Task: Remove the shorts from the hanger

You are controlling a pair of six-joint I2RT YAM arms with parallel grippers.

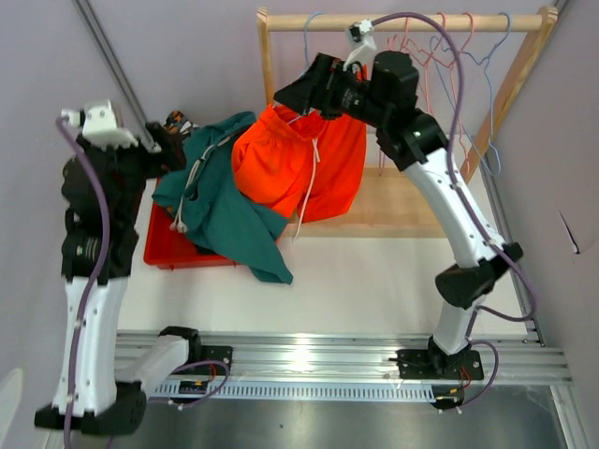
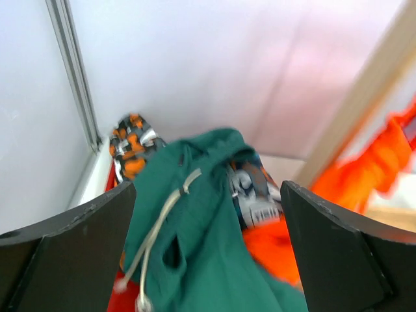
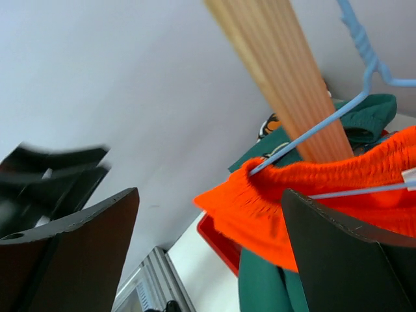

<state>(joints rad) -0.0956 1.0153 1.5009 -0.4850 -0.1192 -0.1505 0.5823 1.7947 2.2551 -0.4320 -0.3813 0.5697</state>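
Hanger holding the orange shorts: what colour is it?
Light blue. The hanger shows best in the right wrist view.

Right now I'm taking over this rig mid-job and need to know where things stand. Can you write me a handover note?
Left claw open, facing the teal shorts, which drape over the red bin's edge.
Right claw open around the orange shorts' waistband, nothing gripped.
Orange shorts hang on the blue hanger at the wooden rack.
Done: teal pair and a printed pair are off, at the bin.
Left: free the orange pair.
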